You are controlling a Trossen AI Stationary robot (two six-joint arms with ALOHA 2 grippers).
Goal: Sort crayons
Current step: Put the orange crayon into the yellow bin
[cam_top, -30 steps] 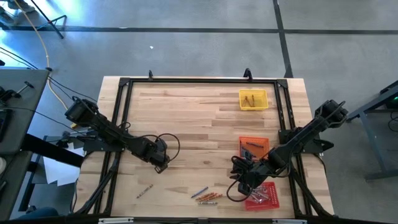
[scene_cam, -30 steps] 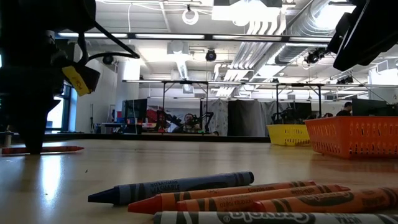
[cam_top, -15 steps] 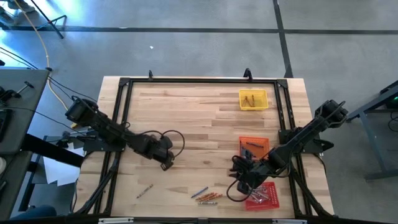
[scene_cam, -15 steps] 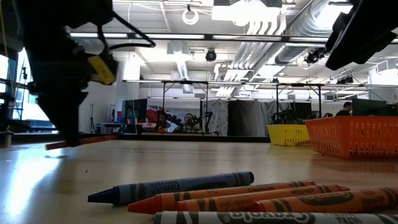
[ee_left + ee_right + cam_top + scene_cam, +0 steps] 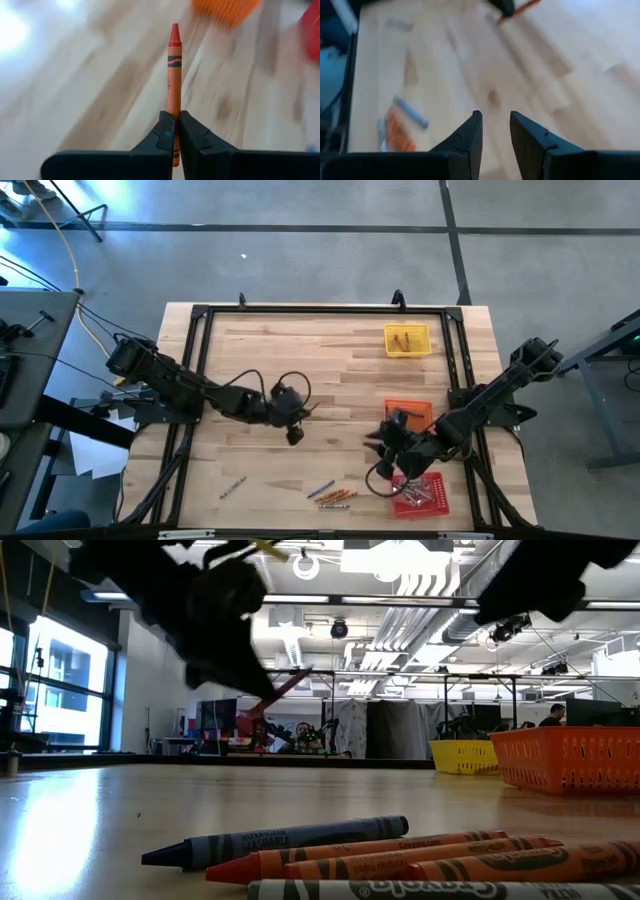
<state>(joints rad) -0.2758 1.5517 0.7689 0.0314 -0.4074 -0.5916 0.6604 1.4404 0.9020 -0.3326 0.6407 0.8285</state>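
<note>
Left hand clamped on one red crayon, left of the orange tray. Right hand spread apart, empty, beside that tray. Six loose crayons up front.

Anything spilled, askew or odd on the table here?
One lone crayon lies near the front left, apart from the cluster at front centre. Otherwise nothing stands out: the left gripper holds a reddish crayon straight.

Seen from above, a table with three trays: one at two o'clock; one at four; one at five; loose crayons lie at six, a lone crayon at seven.
</note>
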